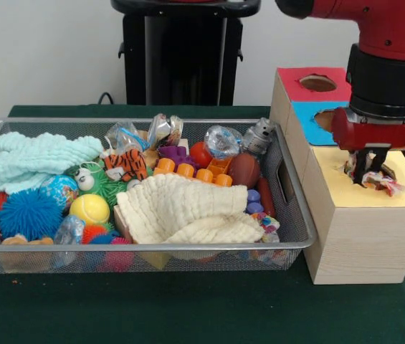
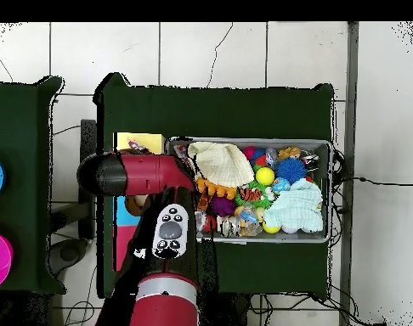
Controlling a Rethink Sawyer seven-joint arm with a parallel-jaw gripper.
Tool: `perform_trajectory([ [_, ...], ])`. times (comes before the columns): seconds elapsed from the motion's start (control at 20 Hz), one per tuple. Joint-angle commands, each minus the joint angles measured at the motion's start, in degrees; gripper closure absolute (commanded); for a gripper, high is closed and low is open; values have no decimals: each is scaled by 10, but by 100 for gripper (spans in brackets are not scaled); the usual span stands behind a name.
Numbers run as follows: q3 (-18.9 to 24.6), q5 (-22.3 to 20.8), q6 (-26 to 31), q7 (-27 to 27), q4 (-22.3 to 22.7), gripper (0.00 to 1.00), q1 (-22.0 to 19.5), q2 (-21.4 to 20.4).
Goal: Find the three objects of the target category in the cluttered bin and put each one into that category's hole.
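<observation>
The wire-mesh bin (image 1: 152, 247) fills the left and middle of the table, and it also shows in the overhead view (image 2: 244, 141). The wooden box's yellow face (image 1: 396, 197) lies to its right. My gripper (image 1: 368, 172) reaches down onto the hole (image 1: 351, 169) near that face's middle. A white fabric bundle with coloured patches (image 1: 387, 183) lies at the hole, under and just right of the gripper's tips. A small patch of similar printed fabric (image 1: 268, 223) shows in the bin's near right corner, beside the cream cloth. In the overhead view the arm (image 2: 138, 174) hides the gripper.
The blue-faced (image 1: 310, 123) and red-faced (image 1: 317, 83) cut-outs lie behind the yellow face. The bin holds a cream muslin cloth (image 1: 188, 211), a mint-green cloth (image 1: 34, 159), a yellow ball (image 1: 89, 208), a blue spiky ball (image 1: 29, 213), a tiger toy (image 1: 127, 165) and orange blocks (image 1: 191, 170).
</observation>
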Motion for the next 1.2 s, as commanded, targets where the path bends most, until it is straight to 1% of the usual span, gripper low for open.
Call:
perform_trajectory([
  [0.05, 37, 28, -43, 134, 30, 100, -13, 43],
  [0.2, 29, 29, -43, 132, 24, 100, -10, 48],
  [0.3, 25, 29, -44, 134, 30, 100, -6, 47],
  [0.75, 6, 35, 23, 130, 12, 100, 3, 33],
  [1.05, 1, 40, 54, 128, 13, 100, 4, 19],
  [1.2, 0, 41, 63, 124, 0, 100, 2, 28],
])
